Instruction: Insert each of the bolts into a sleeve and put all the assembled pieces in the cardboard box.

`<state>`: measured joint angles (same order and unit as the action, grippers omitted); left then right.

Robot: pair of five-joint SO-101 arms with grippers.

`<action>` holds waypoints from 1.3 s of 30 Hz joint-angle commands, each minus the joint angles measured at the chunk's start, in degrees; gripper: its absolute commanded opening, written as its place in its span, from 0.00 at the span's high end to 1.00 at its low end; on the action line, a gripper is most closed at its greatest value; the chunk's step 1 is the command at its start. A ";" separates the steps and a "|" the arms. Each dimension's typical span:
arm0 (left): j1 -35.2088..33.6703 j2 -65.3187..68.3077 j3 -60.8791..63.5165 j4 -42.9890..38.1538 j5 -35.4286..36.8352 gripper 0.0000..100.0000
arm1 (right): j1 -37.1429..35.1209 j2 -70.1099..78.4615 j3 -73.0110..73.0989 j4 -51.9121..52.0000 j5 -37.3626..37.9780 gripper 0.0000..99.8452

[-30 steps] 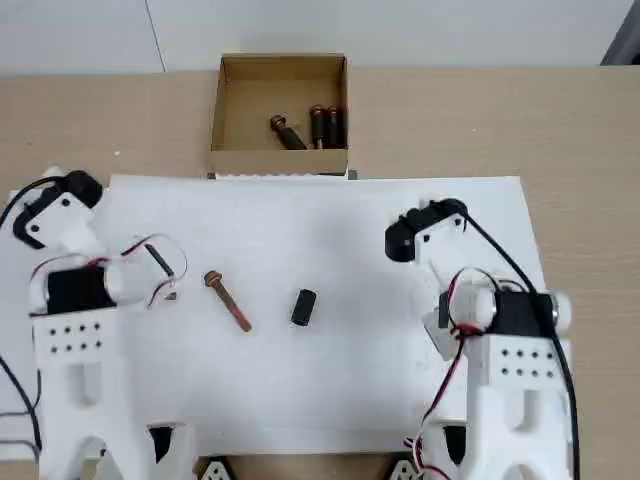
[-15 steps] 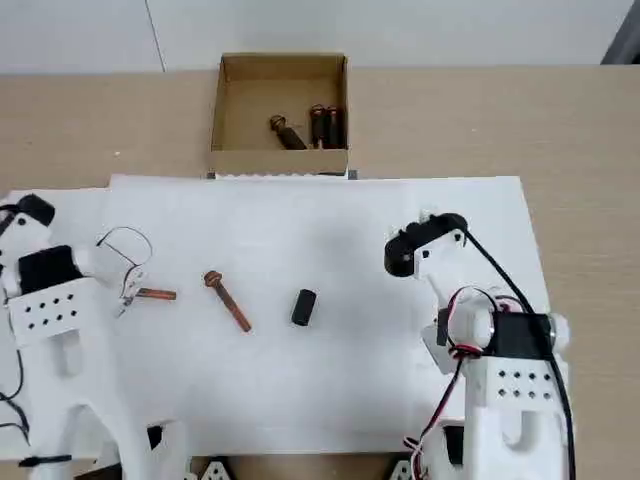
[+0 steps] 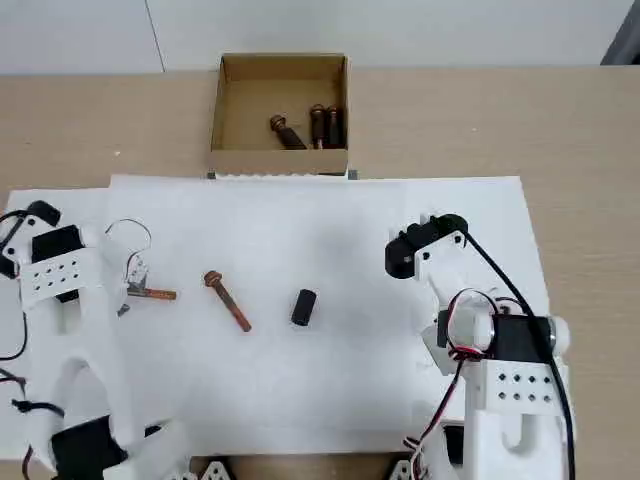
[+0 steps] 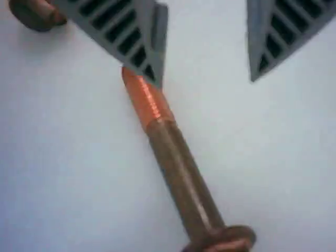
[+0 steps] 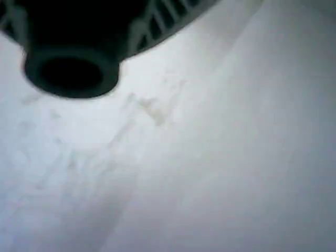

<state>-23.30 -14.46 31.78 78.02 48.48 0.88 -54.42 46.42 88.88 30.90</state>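
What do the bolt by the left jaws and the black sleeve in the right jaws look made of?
The bolt: apparently metal, copper-brown with a dull sheen and fine threads at its tip. The sleeve: matte black, perhaps plastic, rubber or coated metal; unclear which.

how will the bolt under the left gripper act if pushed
Likely stiff: the bolt looks like solid metal. Its round shank lies flat, so a push may roll it, probably curving around the wider head.

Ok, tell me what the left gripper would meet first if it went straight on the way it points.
Likely the left gripper first meets the bolt: one finger sits over its threaded end, though depth is unclear.
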 commanded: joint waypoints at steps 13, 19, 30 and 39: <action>-0.18 2.90 -2.51 -6.59 -0.70 0.89 | 0.31 -0.48 -0.35 -0.48 -0.44 1.00; -0.18 9.58 -6.73 -6.42 -0.53 0.89 | 0.22 -0.48 -0.35 -0.48 -0.44 1.00; -0.26 19.60 -11.65 -6.33 -0.53 0.89 | 0.31 -0.48 -0.35 -0.48 -0.44 1.00; -2.64 20.22 -11.74 -3.43 -1.41 0.84 | 0.22 -0.48 -0.35 -0.48 -0.44 1.00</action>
<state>-24.70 5.67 20.70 72.48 48.22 0.88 -54.42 46.42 88.88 30.90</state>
